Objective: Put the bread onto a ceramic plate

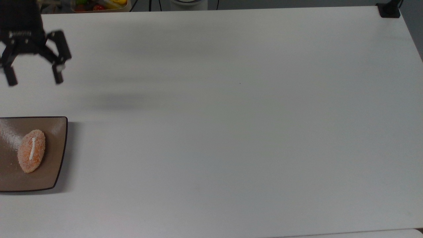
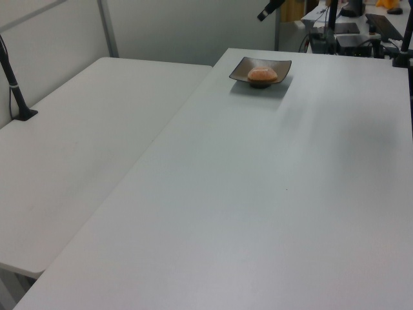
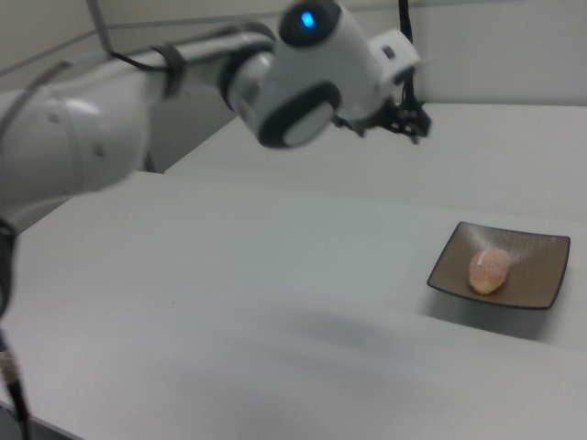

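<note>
The bread [image 1: 31, 155], an oval orange-tan bun with a white stripe, lies on the brown square ceramic plate [image 1: 54, 165] at the top view's left edge. It rests there too in the left view: bread [image 2: 262, 75] on plate [image 2: 282, 66], and in the right view: bread [image 3: 488, 270] on plate [image 3: 541, 275]. My gripper [image 1: 34, 79] hangs high above the table, well clear of the plate toward the top view's upper left, open with nothing between its black fingers [image 1: 58, 74]. A finger tip [image 2: 266, 13] pokes in at the left view's top.
The white table [image 1: 231, 132] stretches wide to the top view's right. A tray of colourful items [image 1: 99, 5] sits beyond the far edge. A black mount [image 1: 389, 10] stands at the far right corner. The white arm [image 3: 183, 101] crosses the right view's upper left.
</note>
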